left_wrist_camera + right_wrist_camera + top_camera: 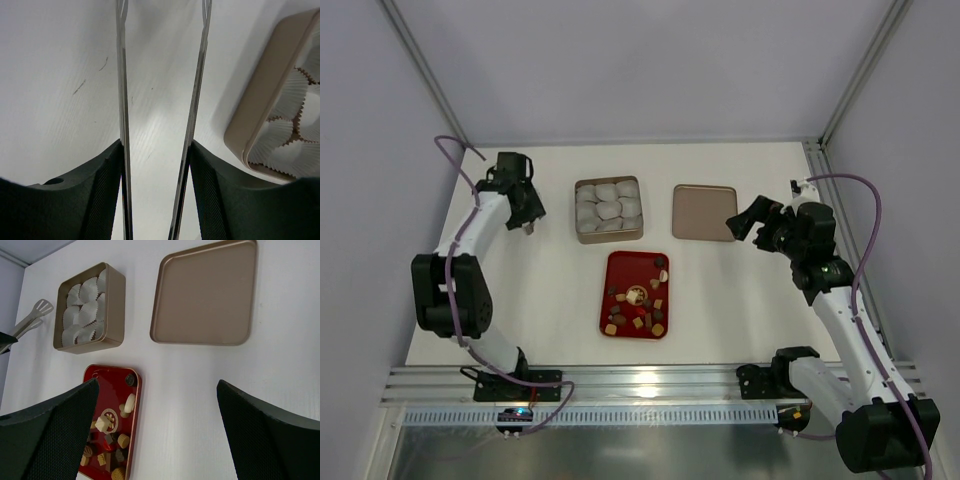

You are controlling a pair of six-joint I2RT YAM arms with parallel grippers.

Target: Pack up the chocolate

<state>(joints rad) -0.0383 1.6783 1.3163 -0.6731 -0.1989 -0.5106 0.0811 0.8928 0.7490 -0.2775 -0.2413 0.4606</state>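
Gripping the tongs [122,100] between the left fingers [100,200], with the right fingers [50,430] spread wide and empty. Best to swing over the red tray [620,262], pinch one piece gently, then lift it to a paper cup [605,210] in the tin [576,210]. Looks like tiny dark, mid-brown and tan chocolate [638,296], round and square, loose in that tray on the table [550,300].
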